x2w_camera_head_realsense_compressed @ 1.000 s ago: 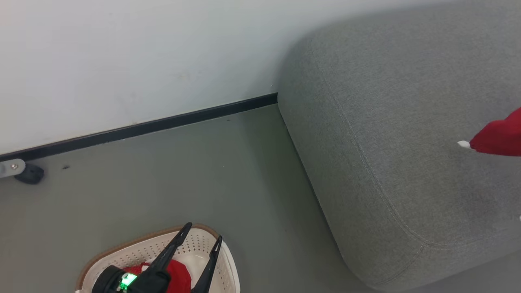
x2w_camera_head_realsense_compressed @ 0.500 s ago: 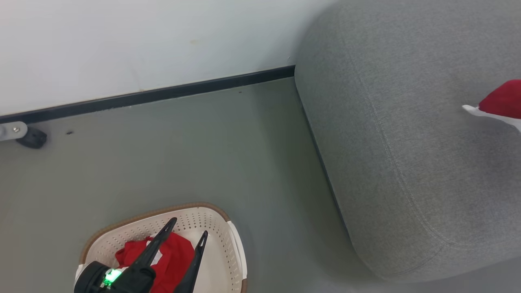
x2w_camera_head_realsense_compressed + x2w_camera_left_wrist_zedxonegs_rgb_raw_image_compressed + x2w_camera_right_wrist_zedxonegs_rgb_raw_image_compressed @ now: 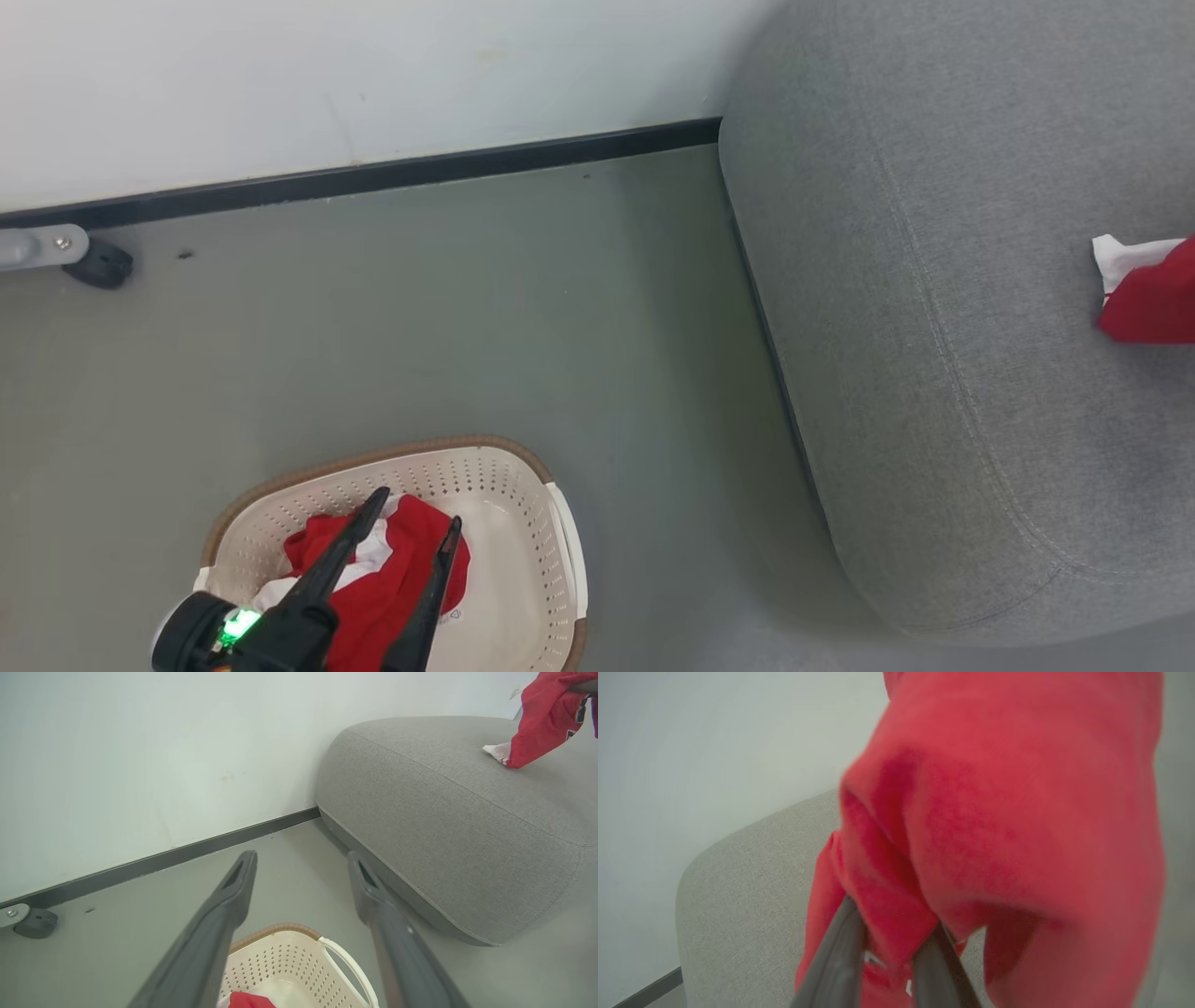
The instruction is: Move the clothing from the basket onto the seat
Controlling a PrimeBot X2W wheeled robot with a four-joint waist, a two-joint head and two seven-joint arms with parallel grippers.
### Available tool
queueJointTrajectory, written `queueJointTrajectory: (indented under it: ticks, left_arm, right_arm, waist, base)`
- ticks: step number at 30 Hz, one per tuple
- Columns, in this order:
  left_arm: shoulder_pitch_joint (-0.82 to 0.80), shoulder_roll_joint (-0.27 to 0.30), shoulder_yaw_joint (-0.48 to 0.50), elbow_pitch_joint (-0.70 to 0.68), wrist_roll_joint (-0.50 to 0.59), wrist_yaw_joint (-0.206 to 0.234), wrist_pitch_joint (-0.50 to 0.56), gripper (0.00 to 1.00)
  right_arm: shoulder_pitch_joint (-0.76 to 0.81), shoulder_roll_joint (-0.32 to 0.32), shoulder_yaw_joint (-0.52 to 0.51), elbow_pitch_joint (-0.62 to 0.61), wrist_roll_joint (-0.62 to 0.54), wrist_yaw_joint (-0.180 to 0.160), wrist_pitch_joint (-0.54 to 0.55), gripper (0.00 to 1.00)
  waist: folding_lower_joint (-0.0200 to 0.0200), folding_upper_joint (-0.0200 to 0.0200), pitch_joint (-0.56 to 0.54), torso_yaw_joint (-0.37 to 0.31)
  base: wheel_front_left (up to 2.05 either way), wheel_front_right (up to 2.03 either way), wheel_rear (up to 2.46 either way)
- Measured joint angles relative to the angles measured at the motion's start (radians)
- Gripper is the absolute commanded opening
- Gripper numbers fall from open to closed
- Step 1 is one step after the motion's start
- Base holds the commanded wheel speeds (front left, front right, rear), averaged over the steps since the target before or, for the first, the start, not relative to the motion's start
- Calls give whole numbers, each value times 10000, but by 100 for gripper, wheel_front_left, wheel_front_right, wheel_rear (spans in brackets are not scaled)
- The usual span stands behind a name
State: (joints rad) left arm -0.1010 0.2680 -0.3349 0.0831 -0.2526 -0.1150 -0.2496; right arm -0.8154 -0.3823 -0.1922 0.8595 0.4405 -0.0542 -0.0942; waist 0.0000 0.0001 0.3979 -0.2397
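The cream basket stands on the floor at the lower left, and red and white clothing lies in it. My left gripper hovers over that pile, open, with nothing between its fingers. The basket's rim shows below them. The grey seat fills the right side. My right gripper is shut on a red garment above the seat. That garment hangs at the right edge, its white end touching the cushion. It also shows as a red garment at the top right.
A white wall with a black baseboard runs behind. A grey bracket with a black caster sits at the wall on the left. Bare grey floor lies between basket and seat.
The head camera has shifted, bringing more of the basket into view. The red garment's white end has come down onto the seat. My left gripper stays open over the basket.
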Motion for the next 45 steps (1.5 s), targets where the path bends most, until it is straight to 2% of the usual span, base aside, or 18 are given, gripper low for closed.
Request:
queueJointTrajectory:
  ticks: [1,2,12,13,14,27,36,45]
  left_arm:
    - [-22,69,113,-61,-2,-4,0,100]
    - [-40,71,130,-61,-2,-6,0,100]
    - [-78,171,366,-88,-17,-8,0,100]
    - [-78,176,372,-94,-15,-8,0,100]
    - [-78,184,380,-98,-15,-8,0,100]
    - [-132,104,403,-25,-17,-12,0,100]
    - [-208,-282,282,332,-33,-84,0,100]
    - [-568,-865,259,890,-104,-84,0,100]
  right_arm:
    - [-163,-353,295,589,-570,-228,61,0]
    - [-173,-357,261,696,-570,-265,61,0]
    - [-474,-483,6,1812,-483,-416,238,0]
    - [-558,-487,-29,1868,-447,-426,226,55]
    - [-619,-489,-48,1887,-435,-426,221,100]
    - [-1006,-230,150,2270,-453,-464,-311,100]
    - [-1261,230,679,2174,-665,230,-1162,100]
    - [-731,485,1557,1187,-1430,1093,-1599,100]
  waist:
    - [1,0,304,115]
    - [1,0,346,136]
    - [1,0,545,171]
    - [1,0,560,169]
    - [1,0,574,165]
    - [1,0,467,107]
    - [0,0,-16,103]
    - [0,0,-803,170]
  base:
    - [0,0,0]
    - [0,0,0]
    - [0,0,0]
    - [0,0,0]
    - [0,0,0]
    - [0,0,0]
    - [0,0,0]
    - [0,0,0]
